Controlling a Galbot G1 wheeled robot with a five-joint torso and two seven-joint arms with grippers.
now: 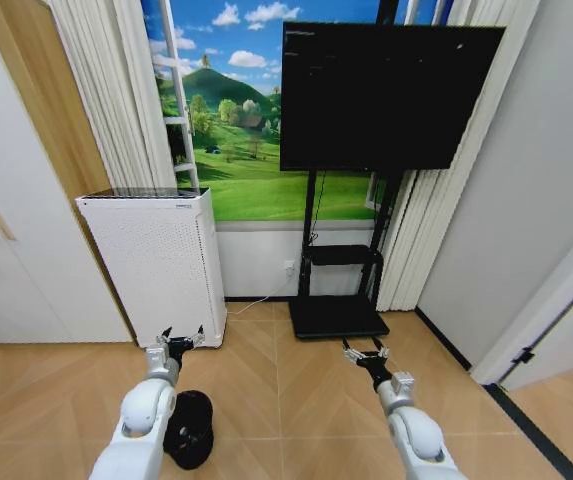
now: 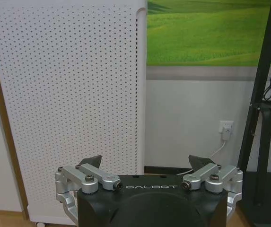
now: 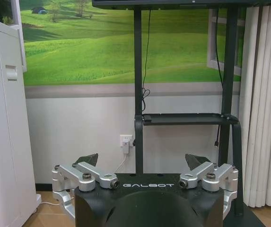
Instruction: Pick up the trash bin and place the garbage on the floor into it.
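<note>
Bin (image 1: 190,428): on floor (image 1: 296,400) near front edge of view, partly behind left arm, below left gripper (image 1: 179,340). Judged light, stiff plastic; grasp at rim. Left and right gripper (image 1: 365,349) both raised, fingers apart, empty.

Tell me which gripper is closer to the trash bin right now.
The left gripper. The black trash bin sits on the floor right beside the left arm, while the right gripper is held out farther off across the parquet.
</note>
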